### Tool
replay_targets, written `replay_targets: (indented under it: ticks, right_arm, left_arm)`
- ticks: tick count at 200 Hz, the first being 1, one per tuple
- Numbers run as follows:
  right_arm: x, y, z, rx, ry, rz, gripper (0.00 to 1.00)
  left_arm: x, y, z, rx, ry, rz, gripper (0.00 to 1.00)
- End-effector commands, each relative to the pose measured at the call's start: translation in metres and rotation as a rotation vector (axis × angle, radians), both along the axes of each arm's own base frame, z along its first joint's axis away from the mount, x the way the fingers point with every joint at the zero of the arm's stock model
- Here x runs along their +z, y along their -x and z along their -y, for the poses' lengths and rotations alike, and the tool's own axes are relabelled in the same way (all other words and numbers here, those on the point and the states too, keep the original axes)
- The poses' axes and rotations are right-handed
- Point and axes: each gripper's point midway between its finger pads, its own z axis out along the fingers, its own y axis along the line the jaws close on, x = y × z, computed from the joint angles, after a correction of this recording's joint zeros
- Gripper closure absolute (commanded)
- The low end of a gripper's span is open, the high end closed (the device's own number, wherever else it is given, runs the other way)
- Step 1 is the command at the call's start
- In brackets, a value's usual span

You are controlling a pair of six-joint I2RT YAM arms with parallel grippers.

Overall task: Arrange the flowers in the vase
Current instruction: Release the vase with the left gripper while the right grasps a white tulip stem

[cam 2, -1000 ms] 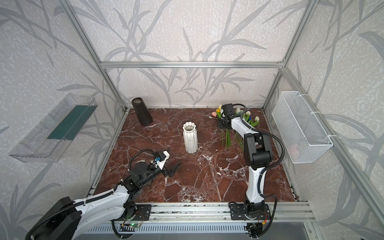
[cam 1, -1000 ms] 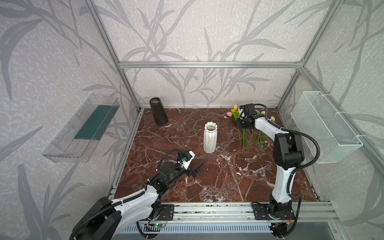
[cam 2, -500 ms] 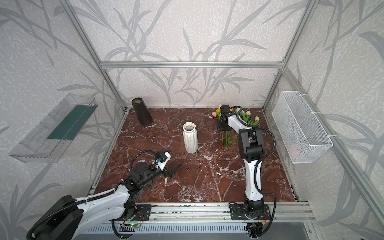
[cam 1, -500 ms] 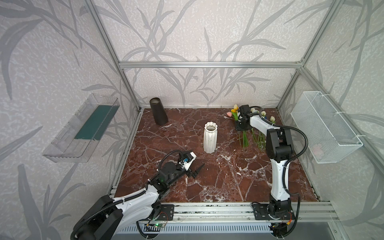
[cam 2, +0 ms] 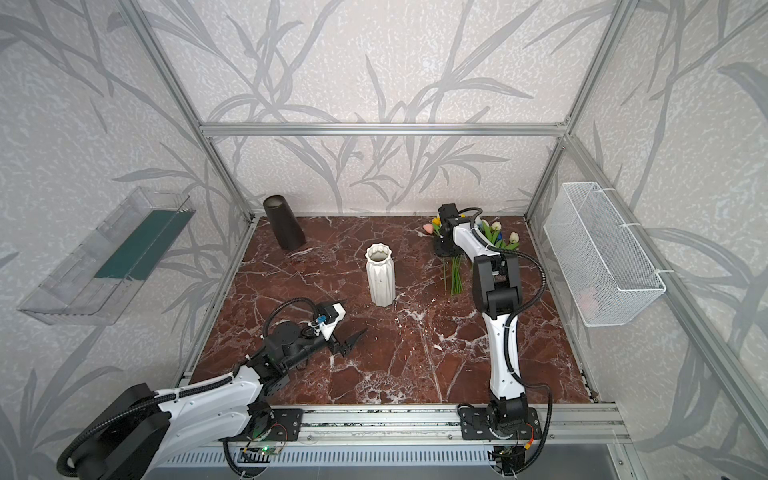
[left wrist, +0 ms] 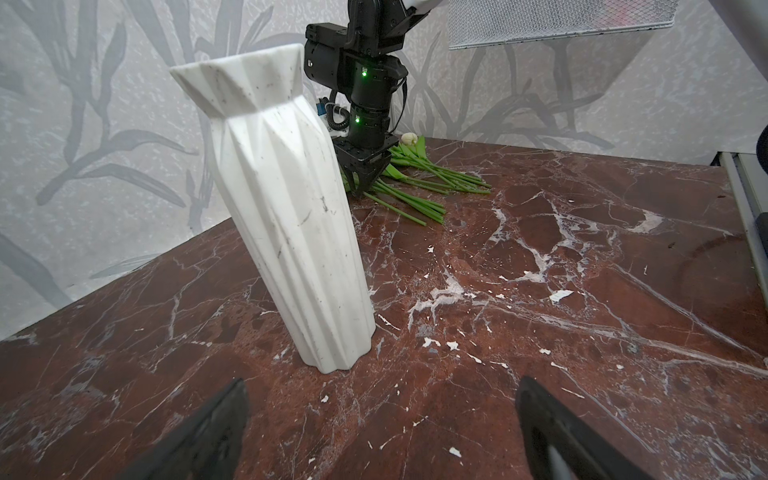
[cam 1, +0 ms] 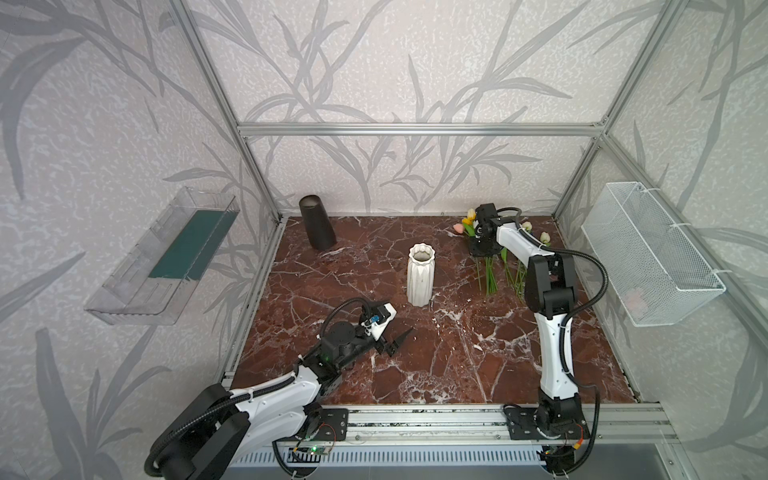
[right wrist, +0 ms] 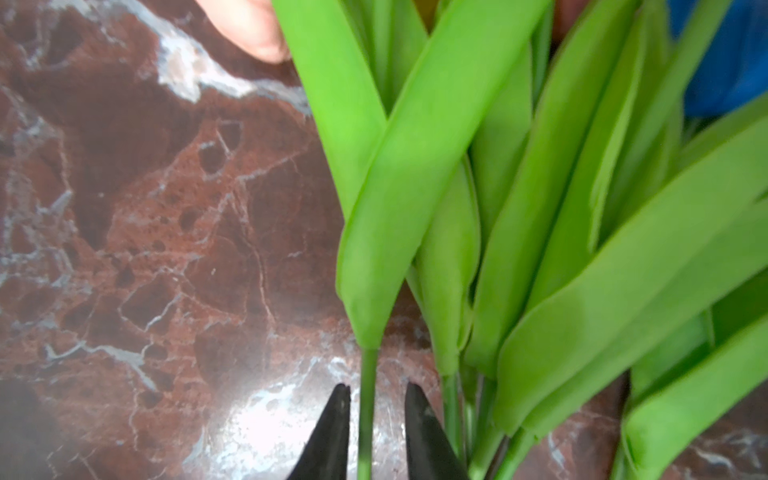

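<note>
So far no flowers (cam 1: 489, 276) stand in the vase (cam 1: 420, 274); the whole bunch lies on the tabletop (cam 1: 457, 353) beside it. Around one stem the right fingers (right wrist: 332, 432) are narrowed, not yet pinching. Before the vase, the left fingers (left wrist: 208, 432) gape wide and empty.

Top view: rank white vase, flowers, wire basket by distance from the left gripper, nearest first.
1. white vase, centre, just beyond the left gripper
2. flowers, lying back right
3. wire basket, hung on the right wall
</note>
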Motion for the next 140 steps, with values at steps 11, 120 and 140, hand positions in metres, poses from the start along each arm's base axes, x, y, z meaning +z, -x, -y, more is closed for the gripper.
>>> replay_targets:
  ticks: [11,120,140]
  right_arm:
    - [-0.01,0.01,0.001,-0.005,-0.01,-0.059,0.72]
    - [-0.021,0.01,-0.003,0.007,-0.025,-0.088,0.86]
    - [-0.016,0.011,-0.006,0.011,-0.039,-0.085,0.91]
  left_arm:
    - [0.017,0.0,0.007,-0.025,0.017,0.049,0.0]
    - [0.015,-0.001,0.008,-0.021,0.008,0.045,0.01]
    - [0.018,0.0,0.008,-0.027,0.019,0.047,0.0]
